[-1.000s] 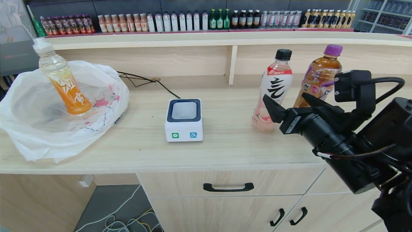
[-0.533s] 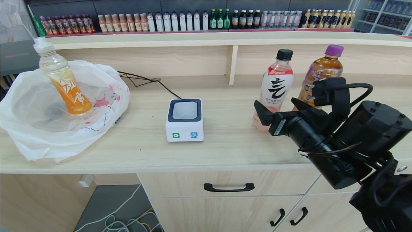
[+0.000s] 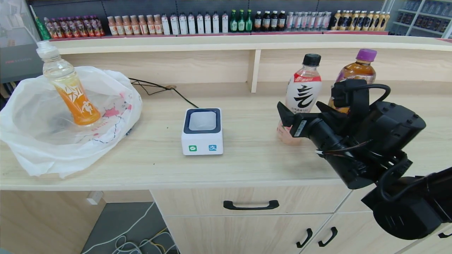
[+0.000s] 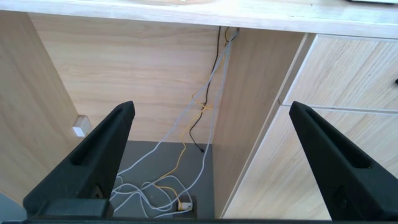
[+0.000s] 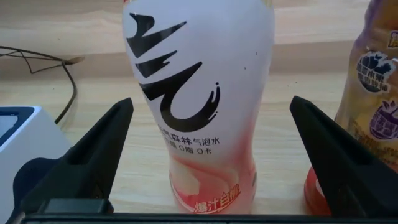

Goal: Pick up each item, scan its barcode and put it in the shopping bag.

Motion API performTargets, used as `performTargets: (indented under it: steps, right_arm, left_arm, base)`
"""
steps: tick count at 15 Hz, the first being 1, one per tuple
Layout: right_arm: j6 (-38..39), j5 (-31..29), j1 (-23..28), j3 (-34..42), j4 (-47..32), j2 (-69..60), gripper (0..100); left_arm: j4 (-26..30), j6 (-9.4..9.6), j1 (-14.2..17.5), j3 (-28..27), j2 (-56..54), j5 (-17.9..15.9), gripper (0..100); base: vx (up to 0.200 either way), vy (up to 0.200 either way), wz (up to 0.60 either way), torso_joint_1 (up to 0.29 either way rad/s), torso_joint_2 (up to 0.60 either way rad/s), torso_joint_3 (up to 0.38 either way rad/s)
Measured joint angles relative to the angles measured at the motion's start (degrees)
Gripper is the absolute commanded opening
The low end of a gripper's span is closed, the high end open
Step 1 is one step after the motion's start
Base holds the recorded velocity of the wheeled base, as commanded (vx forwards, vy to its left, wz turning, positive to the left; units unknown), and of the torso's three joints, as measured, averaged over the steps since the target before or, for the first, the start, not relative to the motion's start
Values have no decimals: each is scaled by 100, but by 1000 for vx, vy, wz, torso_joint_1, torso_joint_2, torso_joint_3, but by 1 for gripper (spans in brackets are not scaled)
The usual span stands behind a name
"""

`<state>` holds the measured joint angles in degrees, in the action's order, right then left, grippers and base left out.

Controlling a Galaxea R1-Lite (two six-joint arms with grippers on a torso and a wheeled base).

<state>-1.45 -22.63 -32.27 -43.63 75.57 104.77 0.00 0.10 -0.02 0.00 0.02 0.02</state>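
Note:
A pink and white bottle (image 3: 303,91) with a black cap stands on the counter at the right, and a brown bottle (image 3: 356,72) with a purple cap stands just right of it. My right gripper (image 3: 304,112) is open, its fingers on either side of the pink bottle's lower half without touching it; in the right wrist view the pink bottle (image 5: 205,99) stands between the fingers, the brown bottle (image 5: 376,81) beside it. An orange bottle (image 3: 69,88) stands tilted in the white shopping bag (image 3: 42,141) at the left. The white scanner (image 3: 202,131) sits mid-counter. My left gripper (image 4: 211,162) hangs open below the counter.
A black cable (image 3: 159,88) runs from the scanner to the counter's back wall. Drawers with black handles (image 3: 250,204) lie under the counter edge. A raised shelf (image 3: 226,44) backs the counter. Loose cables (image 4: 180,180) lie on the floor under the counter.
My right gripper has moved left and forward toward the pink bottle, so its fingers now flank the bottle's lower part. The bottles, bag and scanner have not moved.

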Motion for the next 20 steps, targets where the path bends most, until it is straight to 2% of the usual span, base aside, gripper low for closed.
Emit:
performTargets:
  steps: [13,19,20]
  right_arm:
    - [-11,40,85,-647,-44,444,100]
    - [-11,44,74,-692,-39,499,100]
    - [-11,44,82,-695,-38,502,0]
  left_arm:
    - [0,0,2,0,0,-2,100]
    - [0,0,0,0,0,-2,100]
    - [0,0,0,0,0,-2,100]
  base:
    - [0,0,0,0,0,0]
    - [0,0,0,0,0,0]
    - [0,0,0,0,0,0]
